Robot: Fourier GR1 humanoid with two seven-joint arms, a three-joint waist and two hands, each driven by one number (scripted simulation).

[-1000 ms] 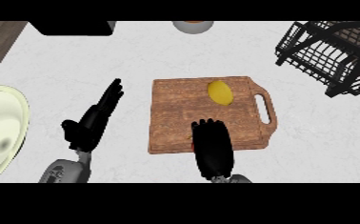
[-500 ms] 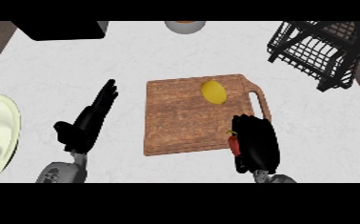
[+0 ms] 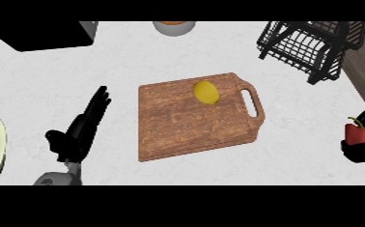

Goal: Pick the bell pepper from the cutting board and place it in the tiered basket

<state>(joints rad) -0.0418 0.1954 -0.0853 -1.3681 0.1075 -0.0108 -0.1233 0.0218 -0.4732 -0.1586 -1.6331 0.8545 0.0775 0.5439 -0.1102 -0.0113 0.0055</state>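
**Mia:** Where was the bell pepper?

**Tom:** It was at the far right edge of the view. It was red, with a little stalk poking up. It was off the cutting board, well to the right of the board's handle.

**Mia:** What had hold of it?

**Tom:** The right robot hand. Only a small black bit of it showed, right under the pepper. It was closed round the bottom of the pepper, and the top stuck out above it.

**Mia:** Was the pepper in the tiered basket?

**Tom:** No. The basket was black wire, up in the top right corner, well apart from the pepper.

**Mia:** What lay on the board?

**Tom:** Just a yellow lemon, near the top edge, beside the handle.

**Mia:** And the other hand?

**Tom:** The left robot hand was on the left, near the board but not touching it. Its fingers were straight and close together, pointing up and a bit to the right. The thumb stuck out to the left. It held nothing. Its grey arm came in from the bottom edge.

**Mia:** Anything else on the white worktop?

**Tom:** A bowl at the top, a big black thing in the top left corner, and a bit of a pale plate at the left edge.
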